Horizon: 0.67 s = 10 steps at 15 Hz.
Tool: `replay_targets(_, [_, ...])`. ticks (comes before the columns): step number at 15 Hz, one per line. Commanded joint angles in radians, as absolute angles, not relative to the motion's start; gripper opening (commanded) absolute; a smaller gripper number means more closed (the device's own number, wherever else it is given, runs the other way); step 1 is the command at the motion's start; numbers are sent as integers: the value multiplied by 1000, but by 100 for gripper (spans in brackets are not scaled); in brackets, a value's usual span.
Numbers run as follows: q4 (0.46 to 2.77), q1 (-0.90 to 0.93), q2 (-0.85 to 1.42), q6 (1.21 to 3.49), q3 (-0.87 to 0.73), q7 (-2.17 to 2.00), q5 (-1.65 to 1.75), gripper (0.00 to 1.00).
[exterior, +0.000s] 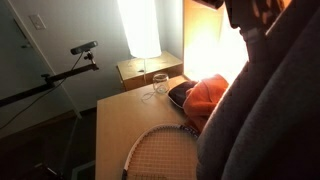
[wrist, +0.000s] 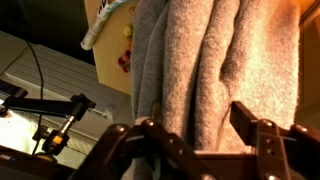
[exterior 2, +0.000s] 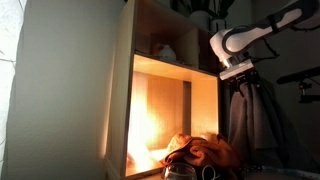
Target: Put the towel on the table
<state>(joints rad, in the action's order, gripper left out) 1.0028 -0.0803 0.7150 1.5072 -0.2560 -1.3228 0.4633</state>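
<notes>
1. I judge the step in hand to be the pickup. The towel [wrist: 210, 70] is not yet on the table [exterior: 115, 125]; it hangs in long vertical folds off to the side of the tabletop.
2. In the wrist view the gripper [wrist: 200, 150] faces those folds head-on. Its fingers [wrist: 150, 140] stand apart with thick grey cloth across the gap, and I see no fold visibly pinched.
3. In an exterior view the gripper [exterior 2: 238, 72] sits at the top of the hanging towel [exterior 2: 240, 120], just beside the wooden cabinet [exterior 2: 150, 60].
4. Next, I judge, I need a firm bite on a thick fold near the top. Then comes a lift high enough to free the cloth, and a carry over the table.
5. The landing spot is crowded. A tennis racket [exterior: 160, 155], a wine glass [exterior: 159, 85] and an orange cloth [exterior: 207, 97] share the top. The bare wood lies toward the near left corner, so the glass is the thing I would keep the towel away from.
6. I cannot see what the towel hangs from; no view shows its support.
7. The towel [exterior: 270, 110] fills the right of the other exterior view and hides the arm there.
8. The lamp's [exterior: 140, 28] glare and the dark room blur the fingertips and the towel's lower edge.
</notes>
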Motion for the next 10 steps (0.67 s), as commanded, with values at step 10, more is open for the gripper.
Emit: replay_targets(10, [971,-100,711,1544,-236,-1289,419,7])
